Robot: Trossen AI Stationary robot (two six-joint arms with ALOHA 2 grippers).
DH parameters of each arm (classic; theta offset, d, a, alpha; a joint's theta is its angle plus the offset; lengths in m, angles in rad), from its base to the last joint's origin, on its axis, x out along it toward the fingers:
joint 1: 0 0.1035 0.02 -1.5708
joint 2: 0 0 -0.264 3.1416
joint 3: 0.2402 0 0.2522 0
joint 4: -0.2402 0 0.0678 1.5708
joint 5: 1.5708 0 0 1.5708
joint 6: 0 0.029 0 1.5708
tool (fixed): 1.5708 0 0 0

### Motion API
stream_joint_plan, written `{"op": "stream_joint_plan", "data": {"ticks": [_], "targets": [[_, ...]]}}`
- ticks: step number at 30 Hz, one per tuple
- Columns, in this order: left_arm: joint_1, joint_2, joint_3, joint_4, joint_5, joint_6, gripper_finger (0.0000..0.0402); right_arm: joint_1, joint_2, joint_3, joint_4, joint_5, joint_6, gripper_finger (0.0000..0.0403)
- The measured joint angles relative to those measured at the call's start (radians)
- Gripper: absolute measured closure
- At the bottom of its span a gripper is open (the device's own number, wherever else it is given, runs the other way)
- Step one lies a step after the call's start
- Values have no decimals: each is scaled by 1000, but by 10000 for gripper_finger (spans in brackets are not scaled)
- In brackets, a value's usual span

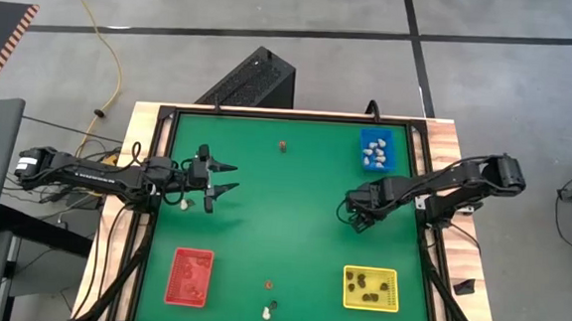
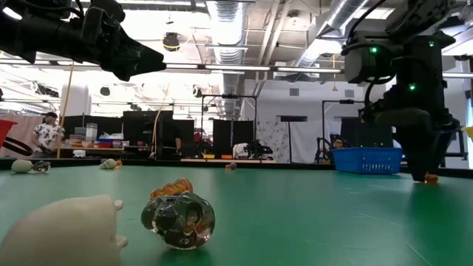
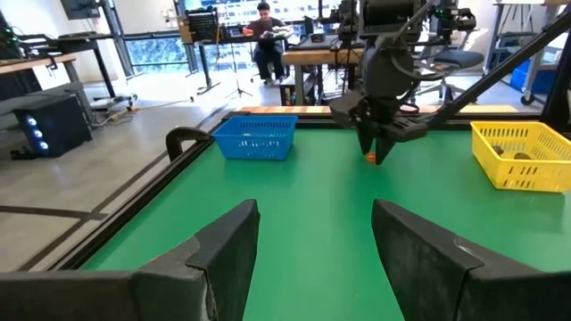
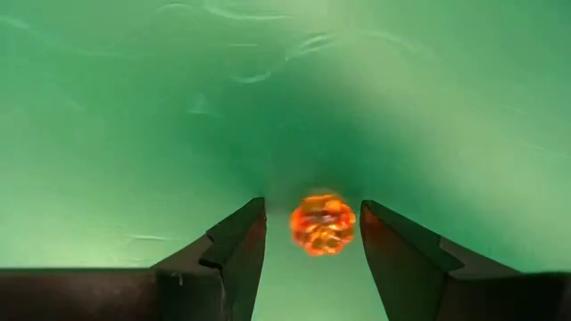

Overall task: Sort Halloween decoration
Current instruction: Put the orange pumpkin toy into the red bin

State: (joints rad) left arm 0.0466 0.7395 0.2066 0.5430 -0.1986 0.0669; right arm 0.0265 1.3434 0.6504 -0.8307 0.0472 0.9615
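My right gripper (image 4: 312, 234) points down at the green table, open, with one finger on either side of a small orange trinket (image 4: 322, 224) that lies on the mat; a gap shows on both sides. The same gripper (image 1: 357, 215) stands right of the table's centre, and the low view has the trinket (image 2: 431, 177) at its tips. My left gripper (image 1: 223, 178) hovers open over the table's left part, fingers level and pointing right. A whitish trinket (image 1: 183, 204) lies just near of it.
The blue tray (image 1: 376, 149) at far right holds whitish pieces, the yellow tray (image 1: 370, 289) at near right dark ones, the red tray (image 1: 189, 276) at near left reddish ones. Loose trinkets lie at the far middle (image 1: 282, 145) and near middle (image 1: 269, 307).
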Motion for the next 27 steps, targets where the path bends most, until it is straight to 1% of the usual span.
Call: {"op": "stream_joint_plan", "data": {"ticks": [5, 14, 18, 22, 27], "targets": [[0, 0, 0, -2, 0, 0, 191, 0, 0, -2, 6, -7, 3, 203], [0, 0, 0, -3, 0, 0, 191, 13, 0, -3, 6, -24, 59, 235], [0, 0, 0, -3, 0, 1, 191, 27, -4, -36, 59, -34, 76, 241], [0, 0, 0, -3, 0, 0, 191, 33, -3, -65, 113, -40, 58, 251], [0, 0, 0, -3, 0, 0, 191, 33, -3, -61, 139, -30, 7, 276]]}}
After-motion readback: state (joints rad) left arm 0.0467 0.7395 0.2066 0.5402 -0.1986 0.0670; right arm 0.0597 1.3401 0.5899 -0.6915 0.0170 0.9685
